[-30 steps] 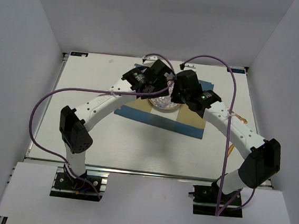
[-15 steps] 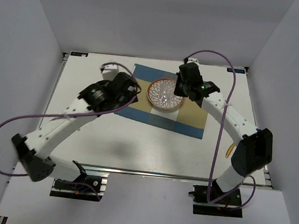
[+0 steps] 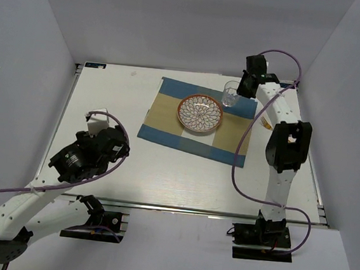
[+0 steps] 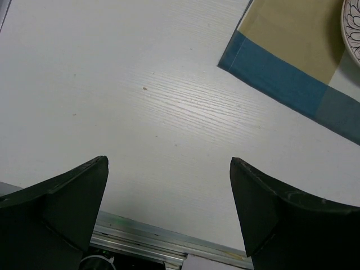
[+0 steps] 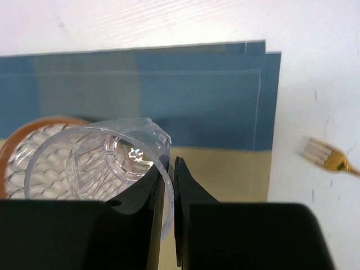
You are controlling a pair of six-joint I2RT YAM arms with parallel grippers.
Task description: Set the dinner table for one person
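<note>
Right tool [image 5: 169,180] is clamping the glass [image 5: 95,160] rim at the plate's [image 3: 200,113] 2 o'clock, best seating it upright, flat on the placemat [image 5: 197,107], before releasing; left tool [image 4: 169,162] is hanging apart.

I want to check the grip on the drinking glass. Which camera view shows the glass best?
The right wrist view: the glass is close up, its wall pinched by the right hand. The top external view shows it small, beside the plate. The left wrist view misses it.
</note>
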